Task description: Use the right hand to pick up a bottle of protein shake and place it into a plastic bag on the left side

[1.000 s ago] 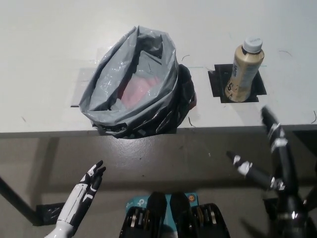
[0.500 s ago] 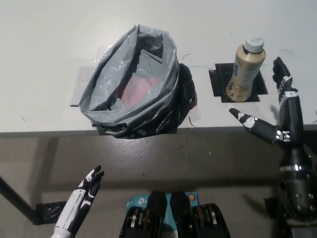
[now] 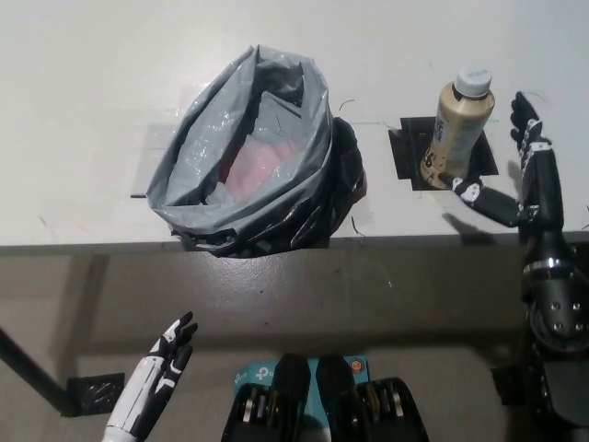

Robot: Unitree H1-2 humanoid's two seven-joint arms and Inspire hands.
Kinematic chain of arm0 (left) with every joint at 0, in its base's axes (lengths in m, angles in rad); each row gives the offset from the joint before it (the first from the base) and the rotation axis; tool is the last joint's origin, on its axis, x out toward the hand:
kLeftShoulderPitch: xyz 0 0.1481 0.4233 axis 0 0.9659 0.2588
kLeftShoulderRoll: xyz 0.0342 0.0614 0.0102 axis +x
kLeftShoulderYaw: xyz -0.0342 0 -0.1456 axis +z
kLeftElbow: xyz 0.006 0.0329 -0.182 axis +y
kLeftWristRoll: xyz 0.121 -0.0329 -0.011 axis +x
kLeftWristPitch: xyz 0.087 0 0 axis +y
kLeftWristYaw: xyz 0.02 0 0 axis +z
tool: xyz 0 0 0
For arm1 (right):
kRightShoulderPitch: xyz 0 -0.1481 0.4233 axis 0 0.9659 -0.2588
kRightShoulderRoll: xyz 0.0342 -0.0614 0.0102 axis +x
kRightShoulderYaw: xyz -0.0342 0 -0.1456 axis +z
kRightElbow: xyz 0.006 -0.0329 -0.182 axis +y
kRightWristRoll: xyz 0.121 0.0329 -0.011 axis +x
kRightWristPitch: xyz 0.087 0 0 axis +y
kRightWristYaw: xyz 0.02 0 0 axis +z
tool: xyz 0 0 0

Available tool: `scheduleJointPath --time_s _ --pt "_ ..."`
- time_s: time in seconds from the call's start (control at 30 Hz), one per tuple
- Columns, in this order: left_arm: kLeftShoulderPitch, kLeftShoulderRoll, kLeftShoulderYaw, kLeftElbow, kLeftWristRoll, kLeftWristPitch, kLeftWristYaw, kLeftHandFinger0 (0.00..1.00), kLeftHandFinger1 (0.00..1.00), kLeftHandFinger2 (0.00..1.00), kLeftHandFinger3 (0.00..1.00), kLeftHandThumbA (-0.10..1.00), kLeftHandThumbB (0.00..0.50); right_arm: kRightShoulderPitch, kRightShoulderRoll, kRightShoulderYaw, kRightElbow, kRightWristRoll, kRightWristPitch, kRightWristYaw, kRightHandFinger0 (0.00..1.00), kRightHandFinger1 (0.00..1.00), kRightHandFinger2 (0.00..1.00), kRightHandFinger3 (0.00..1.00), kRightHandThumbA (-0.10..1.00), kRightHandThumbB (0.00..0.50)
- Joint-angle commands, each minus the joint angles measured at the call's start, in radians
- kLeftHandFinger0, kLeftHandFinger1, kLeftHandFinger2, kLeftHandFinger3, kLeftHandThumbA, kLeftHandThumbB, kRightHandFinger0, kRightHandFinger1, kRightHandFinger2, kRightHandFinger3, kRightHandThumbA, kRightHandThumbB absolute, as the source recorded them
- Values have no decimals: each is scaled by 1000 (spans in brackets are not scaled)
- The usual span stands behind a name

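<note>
Since half a second ago your right hand [image 3: 520, 180] has climbed from the table's front edge up onto the tabletop and closed in on the bottle; the left hand has barely shifted, and bag and bottle sit where they were.

Nearest you, at the lower left of the frame, the white left hand [image 3: 164, 359] rests at about table level, well short of the table [image 3: 83, 83], fingers fairly straight and loosely apart, holding nothing.

At the right edge the black right arm rises from the bottom corner. You can see its hand spread wide: the thumb [image 3: 483, 198] reaches left toward the bottle's base, and the other fingers [image 3: 529, 133] stand up just right of the bottle. Whether the thumb tip touches the bottle you cannot tell; nothing is gripped yet.

The bottle [image 3: 453, 133], beige with a pale cap, stands upright on a black square mark [image 3: 405, 152] in the upper right.

Left of it, centre-left on the table, the grey bag [image 3: 198, 147] sits open, mouth up, with something pinkish showing inside.
</note>
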Motion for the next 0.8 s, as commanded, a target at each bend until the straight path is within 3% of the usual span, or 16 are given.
scheduleJointPath --time_s 0.0,0.23,0.4,0.5,0.77 --pt "-4 4 3 -37 6 -39 -4 1000 1000 1000 1000 1000 195 -53 -12 -8 -4 26 -32 -18 1000 1000 1000 1000 1000 342" --pt "3 7 8 -36 2 -44 -3 1000 1000 1000 1000 1000 215 -60 4 5 3 19 -31 -20 1000 1000 1000 1000 1000 323" --pt "5 4 3 -37 9 -45 -3 1000 1000 1000 1000 1000 202 -70 12 27 12 -16 -7 -29 1000 1000 1000 1000 1000 335" --pt "3 4 1 -34 15 -53 -1 1000 1000 1000 1000 1000 200 -93 20 32 60 -11 -11 -34 1000 1000 1000 1000 1000 294" --pt "-2 1 6 -37 14 -55 0 1000 1000 1000 1000 1000 213 -184 14 30 220 -2 -36 -59 1000 1000 1000 1000 1000 328"
